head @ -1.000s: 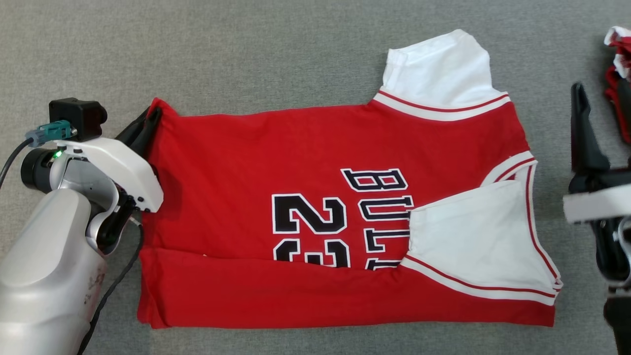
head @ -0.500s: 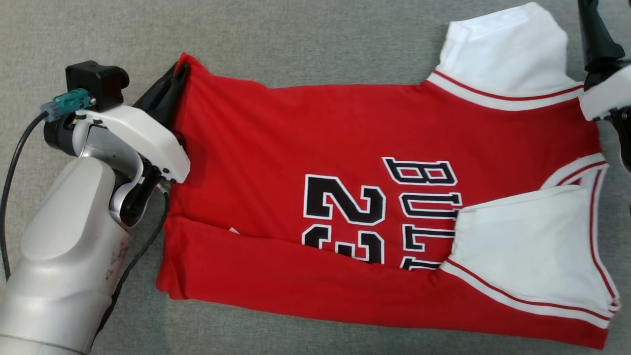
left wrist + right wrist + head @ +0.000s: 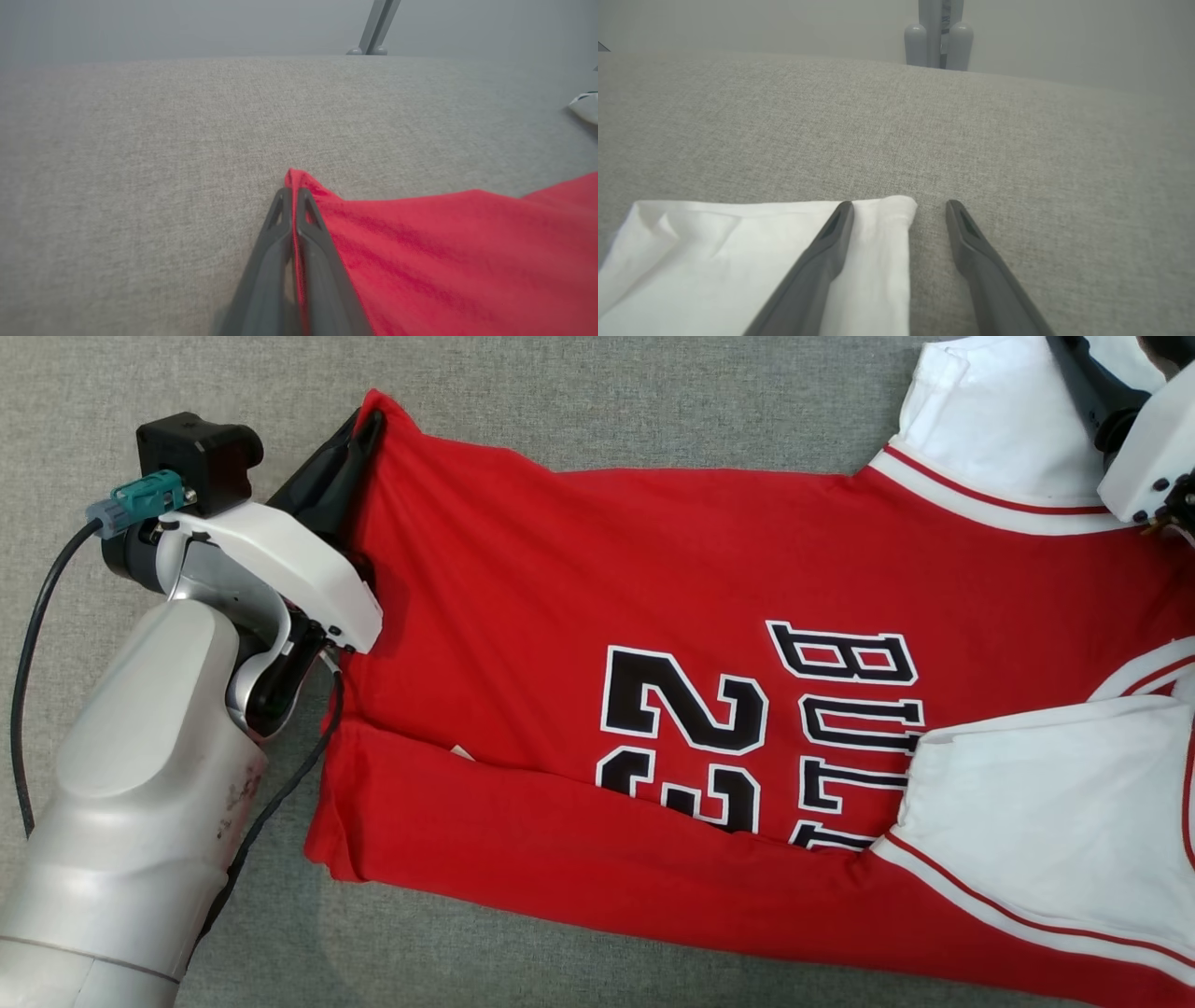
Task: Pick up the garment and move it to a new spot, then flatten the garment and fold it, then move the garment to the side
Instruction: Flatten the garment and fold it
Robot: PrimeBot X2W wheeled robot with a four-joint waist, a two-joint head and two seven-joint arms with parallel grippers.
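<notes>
- The garment (image 3: 597,579) lies half-folded on the desk (image 3: 653,392); the left gripper (image 3: 292,191) has its fingers clamped on the garment's hem corner.
- The right gripper (image 3: 900,203) has its fingers wide and empty, astride the edge of the white sleeve (image 3: 738,242); pinch there, then lift evenly.

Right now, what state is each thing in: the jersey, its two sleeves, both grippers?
Red Bulls jersey: spread on the grey fabric surface, near long edge folded over the print.
Near white sleeve: folded in onto the front.
Far white sleeve: laid out flat.
Left gripper: shut on the jersey's far hem corner.
Right gripper: open, straddling the far sleeve's corner.
</notes>
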